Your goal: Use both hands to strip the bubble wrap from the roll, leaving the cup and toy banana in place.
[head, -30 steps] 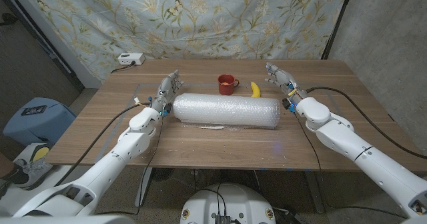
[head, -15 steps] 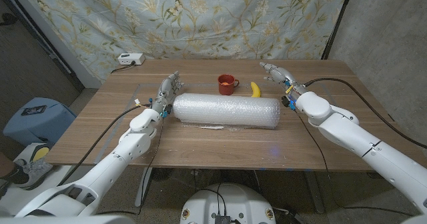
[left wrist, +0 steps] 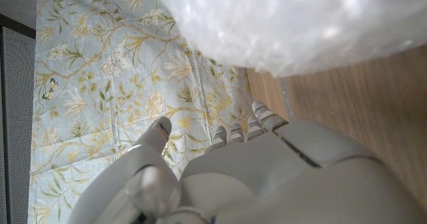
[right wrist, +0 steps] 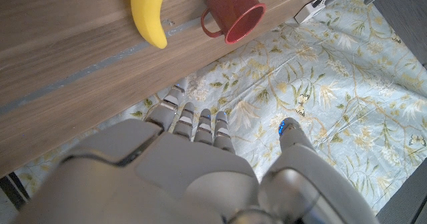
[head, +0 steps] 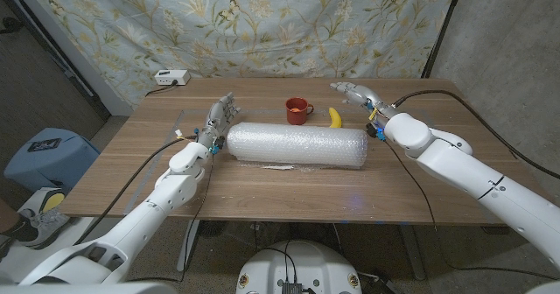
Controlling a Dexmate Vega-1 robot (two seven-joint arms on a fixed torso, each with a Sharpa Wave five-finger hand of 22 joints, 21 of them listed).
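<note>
You have a brown wooden surface with the long cylindrical roll of clear bubble wrap lying across its middle. Your left hand stands just beside the roll's left end, fingers apart, holding nothing. Your right hand hovers beyond the right end, open and empty. Behind the roll sit the red mug and yellow toy banana.
</note>
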